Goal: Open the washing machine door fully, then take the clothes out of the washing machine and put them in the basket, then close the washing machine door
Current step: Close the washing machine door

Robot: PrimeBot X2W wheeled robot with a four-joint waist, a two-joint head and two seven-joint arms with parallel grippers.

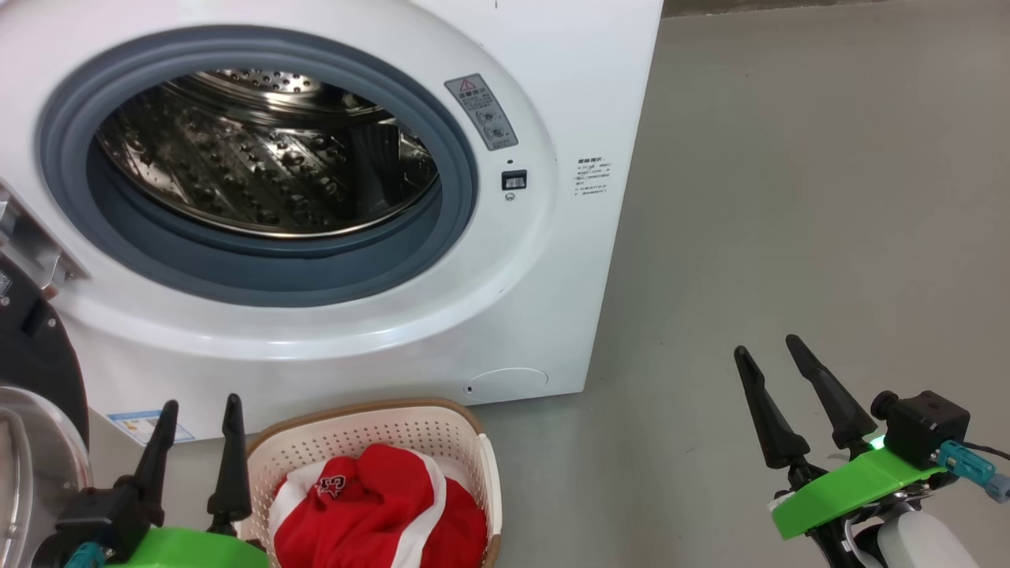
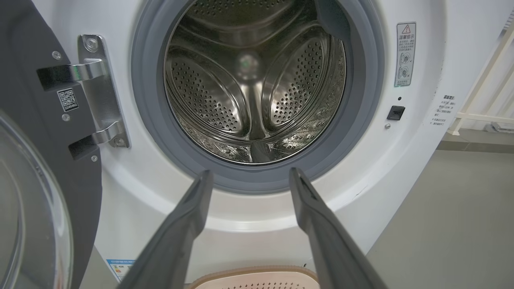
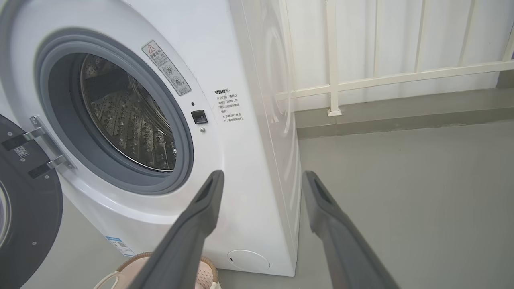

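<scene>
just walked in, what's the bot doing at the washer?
Unloading laundry, nearly done. The washing machine door stands open on the left, and the drum looks empty. The red clothes lie in the basket on the floor before the washing machine. The left gripper, beside the basket, and the right gripper, over the floor to the right, are both open and hold nothing. Closing the door is what remains.

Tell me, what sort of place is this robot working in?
Probably a laundry corner, maybe on a balcony: a white washing machine stands on grey floor, a basket of red clothes before it, a white railing beyond.
</scene>
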